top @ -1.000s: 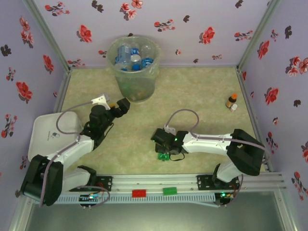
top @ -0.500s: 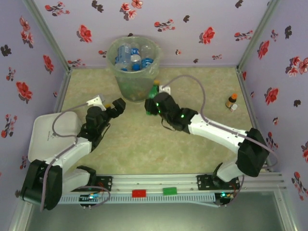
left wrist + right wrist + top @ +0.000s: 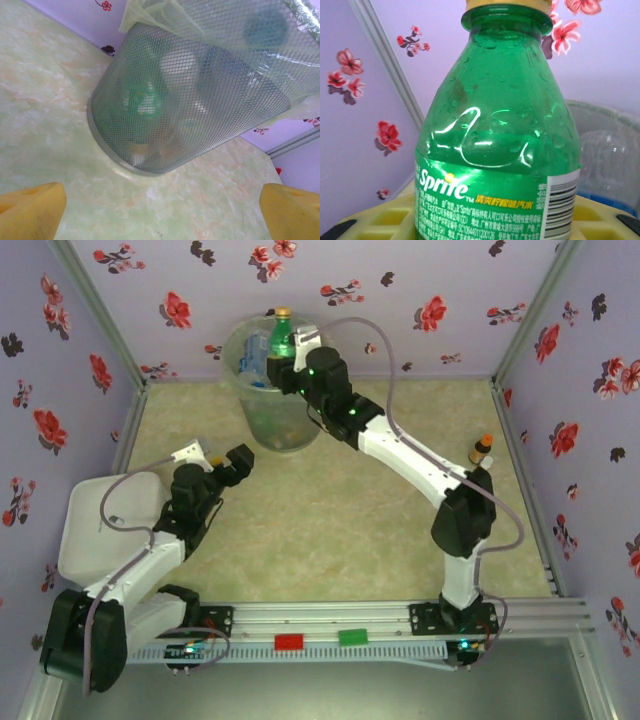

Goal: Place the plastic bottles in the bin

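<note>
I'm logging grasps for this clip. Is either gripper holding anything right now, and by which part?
The right gripper holds a green bottle by its lower body, at the label. The left gripper is open and holds nothing.

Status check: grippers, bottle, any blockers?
Left gripper open, low, facing bin. Right gripper shut on Sprite bottle, upright over bin. No blockers seen.

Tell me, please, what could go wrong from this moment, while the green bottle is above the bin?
1. The right end effector holds the green bottle upright over the bin. The bin has other bottles piled inside, so a dropped bottle may bounce off them and fall out.
2. The open left end effector points at the bin's base. Moving forward could push the bin.
</note>
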### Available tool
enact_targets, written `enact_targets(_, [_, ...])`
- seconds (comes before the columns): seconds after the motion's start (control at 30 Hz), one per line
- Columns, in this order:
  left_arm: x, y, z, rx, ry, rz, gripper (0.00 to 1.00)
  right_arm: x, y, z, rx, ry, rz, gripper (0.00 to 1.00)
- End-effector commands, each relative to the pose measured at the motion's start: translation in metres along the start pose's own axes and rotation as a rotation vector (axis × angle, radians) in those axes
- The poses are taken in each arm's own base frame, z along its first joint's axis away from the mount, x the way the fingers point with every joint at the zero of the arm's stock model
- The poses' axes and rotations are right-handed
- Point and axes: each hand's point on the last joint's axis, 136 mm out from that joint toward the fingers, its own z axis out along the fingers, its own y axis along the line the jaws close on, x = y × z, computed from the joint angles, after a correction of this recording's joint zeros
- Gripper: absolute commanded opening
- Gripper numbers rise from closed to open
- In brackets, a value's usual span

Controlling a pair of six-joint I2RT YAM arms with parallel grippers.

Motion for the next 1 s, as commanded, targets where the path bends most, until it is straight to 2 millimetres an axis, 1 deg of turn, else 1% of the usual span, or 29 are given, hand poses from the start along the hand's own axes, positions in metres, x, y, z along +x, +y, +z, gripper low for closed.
enact_targets(0.0, [-0.006, 0.005, -0.004, -0.022, -0.023, 0.030, 1.00, -0.011, -0.008, 0.017, -0.012, -0.020, -0.068, 0.49])
enact_targets(0.07, [-0.005, 0.006, -0.004, -0.026, -0.021, 0.034, 1.00, -0.014, -0.016, 0.026, -0.004, -0.026, -0.070, 0.49])
enact_targets(0.17, [-0.005, 0.008, -0.006, -0.032, -0.021, 0.033, 1.00, -0.011, -0.030, 0.037, 0.019, -0.007, -0.058, 0.48])
enact_targets(0.23, [-0.006, 0.009, -0.007, -0.035, -0.026, 0.035, 1.00, -0.004, -0.037, 0.042, 0.017, 0.016, -0.023, 0.49])
enact_targets(0.33, [-0.007, 0.012, -0.009, -0.043, -0.034, 0.036, 1.00, 0.010, -0.037, 0.048, -0.018, 0.045, 0.040, 0.49])
enact_targets(0.47, [-0.009, 0.011, -0.009, -0.043, -0.039, 0.038, 1.00, 0.019, -0.033, 0.054, -0.046, 0.060, 0.091, 0.51])
enact_targets(0.5, [-0.010, 0.010, -0.010, -0.043, -0.041, 0.043, 1.00, 0.021, -0.033, 0.054, -0.048, 0.064, 0.101, 0.54])
enact_targets(0.6, [-0.012, 0.012, -0.012, -0.050, -0.046, 0.050, 1.00, 0.021, -0.036, 0.054, -0.034, 0.064, 0.117, 0.68])
enact_targets(0.67, [-0.013, 0.012, -0.013, -0.054, -0.051, 0.052, 1.00, 0.016, -0.037, 0.053, -0.023, 0.050, 0.114, 0.82])
enact_targets(0.7, [-0.014, 0.013, -0.013, -0.058, -0.053, 0.052, 1.00, 0.011, -0.038, 0.051, -0.016, 0.034, 0.108, 0.90])
enact_targets(0.73, [-0.014, 0.014, -0.013, -0.059, -0.052, 0.053, 1.00, 0.006, -0.039, 0.050, -0.007, 0.022, 0.101, 0.94])
enact_targets(0.8, [-0.015, 0.014, -0.014, -0.060, -0.054, 0.050, 1.00, -0.007, -0.041, 0.046, 0.011, -0.008, 0.083, 0.99])
enact_targets(0.97, [-0.019, 0.015, -0.015, -0.065, -0.064, 0.053, 1.00, -0.036, -0.043, 0.028, 0.044, -0.059, 0.014, 1.00])
